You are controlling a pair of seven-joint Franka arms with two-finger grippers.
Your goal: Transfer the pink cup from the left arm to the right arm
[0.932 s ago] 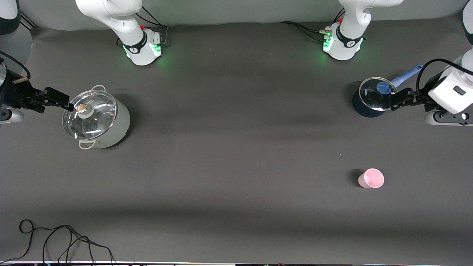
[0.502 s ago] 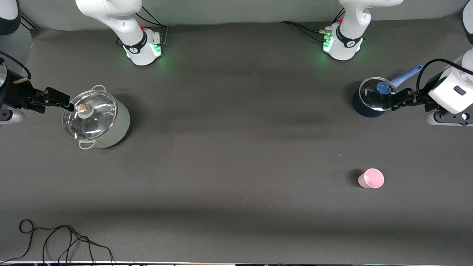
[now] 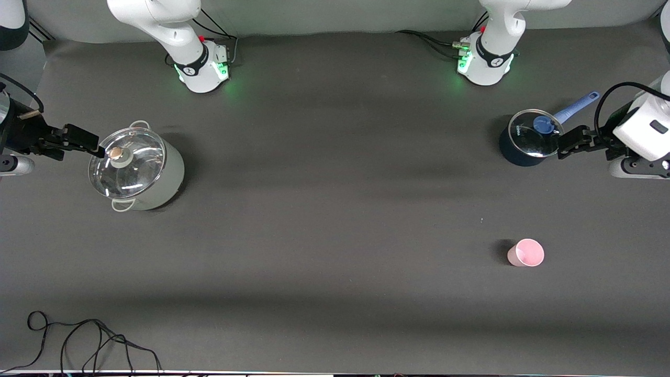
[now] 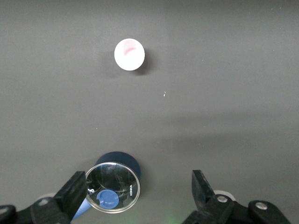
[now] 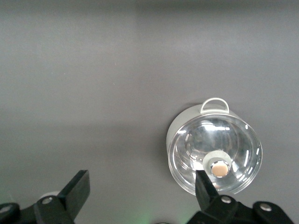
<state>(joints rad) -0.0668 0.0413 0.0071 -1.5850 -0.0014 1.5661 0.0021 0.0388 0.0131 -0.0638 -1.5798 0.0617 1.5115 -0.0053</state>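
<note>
The pink cup stands upright on the dark table, toward the left arm's end and nearer the front camera than the small blue pot. It also shows in the left wrist view. My left gripper hangs open and empty over the table beside the blue pot, well away from the cup; its jaws are wide apart in the left wrist view. My right gripper is open and empty over the rim of the large pot at the right arm's end, as the right wrist view shows.
A small dark blue pot with a glass lid and blue handle stands at the left arm's end. A large pale pot with a glass lid stands at the right arm's end. A black cable lies at the front edge.
My left arm's wrist has shifted slightly toward its own end of the table. The cup, both pots and the right arm have not moved.
</note>
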